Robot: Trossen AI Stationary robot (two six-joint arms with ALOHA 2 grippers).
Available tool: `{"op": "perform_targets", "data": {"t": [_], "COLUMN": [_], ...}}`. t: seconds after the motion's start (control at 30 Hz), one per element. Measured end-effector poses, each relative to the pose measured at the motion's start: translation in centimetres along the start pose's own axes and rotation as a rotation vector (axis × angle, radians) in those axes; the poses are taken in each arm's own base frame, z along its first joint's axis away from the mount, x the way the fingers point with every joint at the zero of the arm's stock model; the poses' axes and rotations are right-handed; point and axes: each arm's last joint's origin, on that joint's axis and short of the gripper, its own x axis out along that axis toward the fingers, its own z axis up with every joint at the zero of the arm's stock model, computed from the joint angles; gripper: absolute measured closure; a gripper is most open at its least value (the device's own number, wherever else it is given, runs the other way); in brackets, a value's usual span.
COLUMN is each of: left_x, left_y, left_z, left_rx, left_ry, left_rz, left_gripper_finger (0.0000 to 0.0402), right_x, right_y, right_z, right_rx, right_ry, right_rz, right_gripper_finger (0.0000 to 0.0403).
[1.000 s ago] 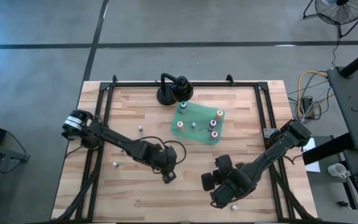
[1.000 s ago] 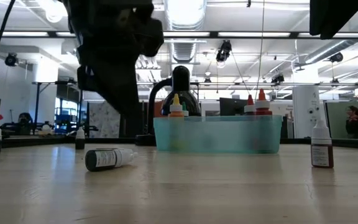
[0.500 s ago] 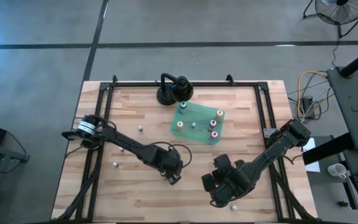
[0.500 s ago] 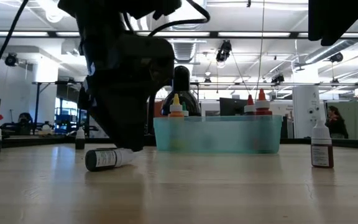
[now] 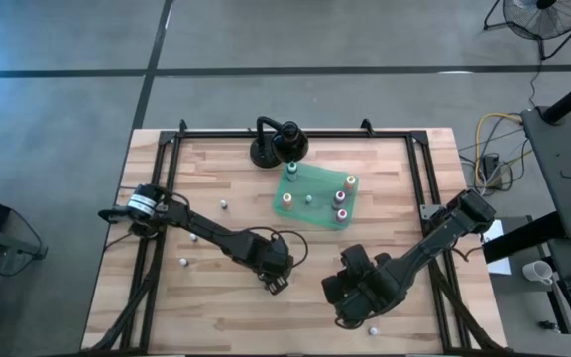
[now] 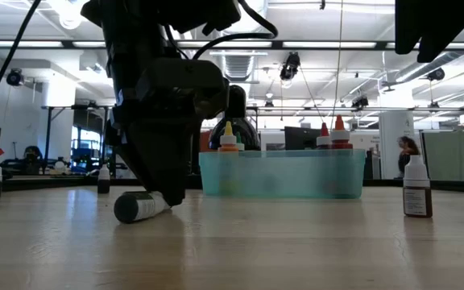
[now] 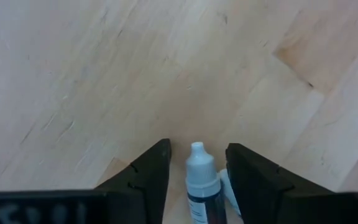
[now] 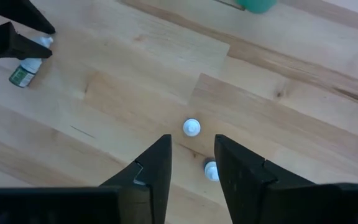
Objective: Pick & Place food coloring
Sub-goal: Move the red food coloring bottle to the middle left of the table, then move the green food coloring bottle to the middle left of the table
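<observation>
Item: fallen bottle (image 7: 199, 186) of food coloring, lying between our left gripper (image 7: 194, 163)'s spread fingers (image 7: 143, 177), not yet clamped, we judge for pickup. Right gripper (image 8: 191, 155): parted, empty, upright bottle (image 8: 191, 127) just beyond its tips.

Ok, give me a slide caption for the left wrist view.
Left gripper open, its fingers straddling a food coloring bottle lying on the wooden table.

white-capped food coloring bottle (image 7: 201, 186) lying on its side
</observation>
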Motion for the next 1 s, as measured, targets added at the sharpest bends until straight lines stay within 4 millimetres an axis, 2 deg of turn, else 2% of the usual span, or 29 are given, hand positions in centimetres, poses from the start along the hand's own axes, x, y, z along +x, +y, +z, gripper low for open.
{"op": "perform_targets", "data": {"t": [0.67,1.0], "left_x": [-0.5,-3.8], "left_y": [0.3,0.3], "left_z": [0.1,1.0], "left_rx": [0.078,0.117], "left_ry": [-0.032,-0.208], "left_rz": [0.037,0.049], "left_gripper_finger": [0.0365,0.0396], "right_x": [0.1,0.1], "right_y": [0.0,-0.1], "right_z": [0.2,0.3], "right_rx": [0.018,0.014], "right_ry": [-0.003,-0.008], "right_rz": [-0.003,-0.015], "right_gripper_finger": [0.0297,0.0301]}}
